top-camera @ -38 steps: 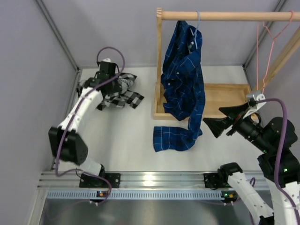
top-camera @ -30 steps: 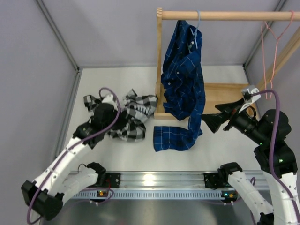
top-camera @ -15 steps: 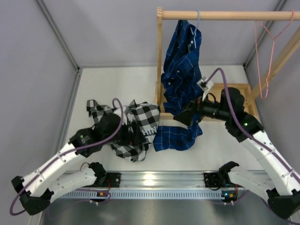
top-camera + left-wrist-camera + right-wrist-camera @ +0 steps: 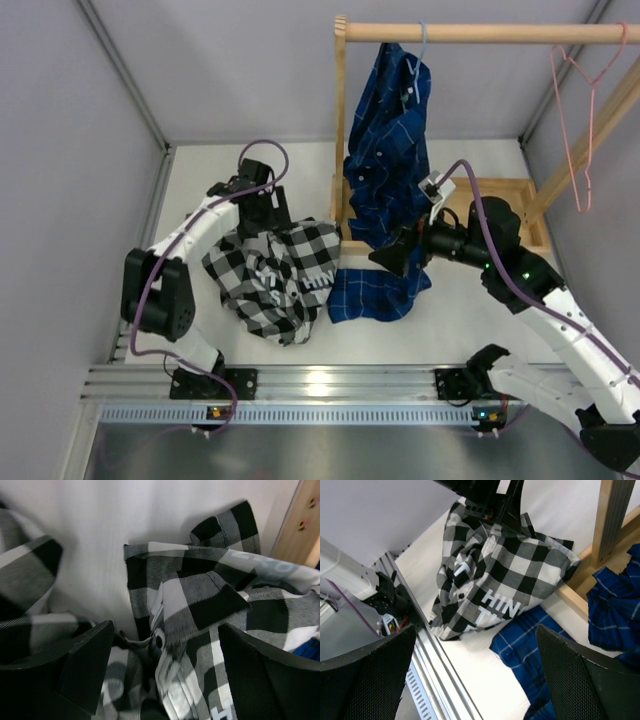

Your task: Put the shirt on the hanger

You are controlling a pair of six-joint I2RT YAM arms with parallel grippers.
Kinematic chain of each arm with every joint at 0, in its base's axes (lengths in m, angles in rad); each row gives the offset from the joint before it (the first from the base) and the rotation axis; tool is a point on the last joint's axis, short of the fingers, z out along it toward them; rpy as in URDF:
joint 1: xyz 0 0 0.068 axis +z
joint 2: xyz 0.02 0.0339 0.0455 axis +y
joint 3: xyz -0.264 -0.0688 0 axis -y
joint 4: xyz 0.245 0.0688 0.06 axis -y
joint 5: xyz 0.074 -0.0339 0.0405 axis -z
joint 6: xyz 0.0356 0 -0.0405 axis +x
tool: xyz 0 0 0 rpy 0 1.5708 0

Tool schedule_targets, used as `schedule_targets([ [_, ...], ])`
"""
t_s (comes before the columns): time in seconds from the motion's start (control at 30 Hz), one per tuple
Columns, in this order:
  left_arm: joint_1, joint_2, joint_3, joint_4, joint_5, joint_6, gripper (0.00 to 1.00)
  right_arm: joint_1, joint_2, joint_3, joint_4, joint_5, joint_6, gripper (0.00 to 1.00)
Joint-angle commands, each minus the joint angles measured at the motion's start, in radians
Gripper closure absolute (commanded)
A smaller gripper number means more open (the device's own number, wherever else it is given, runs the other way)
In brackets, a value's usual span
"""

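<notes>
The shirt (image 4: 278, 276), in black-and-white checks with white lettering, lies crumpled on the white table left of the rack. My left gripper (image 4: 268, 212) hovers at the shirt's far edge. In the left wrist view the gripper (image 4: 160, 672) is open, with the shirt's (image 4: 200, 605) button placket under the gap and no cloth pinched. My right gripper (image 4: 388, 258) hangs open over the low end of the blue shirt, holding nothing. In the right wrist view it (image 4: 475, 675) looks down at the shirt (image 4: 495, 580). The pink hanger (image 4: 577, 95) hangs from the rod at far right.
A dark blue plaid shirt (image 4: 392, 160) hangs on a light blue hanger (image 4: 421, 45) from the wooden rod (image 4: 480, 33), its tail on the table (image 4: 370, 295). The rack's wooden base (image 4: 490, 205) and post (image 4: 340, 120) stand right of the checked shirt. The aluminium rail (image 4: 330, 385) runs along the near edge.
My left gripper dragged the shirt from the far left toward the rack, let go and opened, then moved to its far edge. My right arm swung in over the blue shirt.
</notes>
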Motion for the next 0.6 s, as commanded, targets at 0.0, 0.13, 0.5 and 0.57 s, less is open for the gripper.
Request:
schedule_targets([
  [0.0, 0.023, 0.043, 0.047, 0.106, 0.200, 0.062, 0.13, 0.012, -0.038, -0.012, 0.022, 0.016, -0.040, 0.01],
  [0.13, 0.032, 0.100, 0.041, 0.132, 0.258, 0.060, 0.57, 0.012, -0.066, -0.003, 0.000, 0.005, -0.050, 0.01],
  [0.5, 0.015, -0.297, 0.027, 0.254, 0.485, 0.115, 1.00, 0.012, -0.023, 0.067, 0.019, -0.022, -0.060, 0.01],
  [0.57, -0.018, -0.343, 0.004, 0.299, 0.572, 0.122, 1.00, 0.012, -0.012, 0.084, 0.025, -0.019, -0.063, 0.01],
])
